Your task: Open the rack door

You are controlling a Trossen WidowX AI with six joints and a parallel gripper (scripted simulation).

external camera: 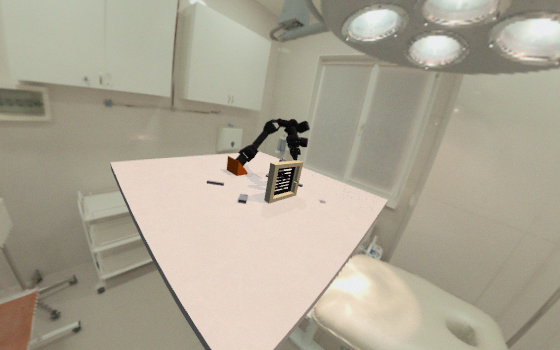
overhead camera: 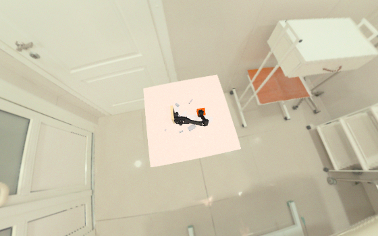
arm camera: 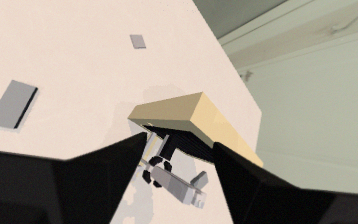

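Observation:
The rack's tan frame [overhead camera: 172, 114] [external camera: 270, 187] [arm camera: 220, 121] stands upright on the table [overhead camera: 189, 153] [external camera: 240, 250] [arm camera: 75, 45], with dark slats inside it. In the wrist view the grey handle [arm camera: 171, 184], with a black ringed part at one end, shows in front of the frame, low between the two fingers. My gripper [external camera: 296, 156] [arm camera: 180, 141] is partly open and empty. It points down above and behind the rack in the exterior view. I see no finger closed on the handle. The handle's turn and the door's angle cannot be read clearly.
The orange arm base [overhead camera: 201, 110] [external camera: 235, 166] stands behind the rack. A dark bar [external camera: 215, 183], a small grey box [external camera: 242, 198] and a thin flat piece [external camera: 322, 201] lie around it. A larger grey block [overhead camera: 192, 127] [arm camera: 15, 105] lies to one side.

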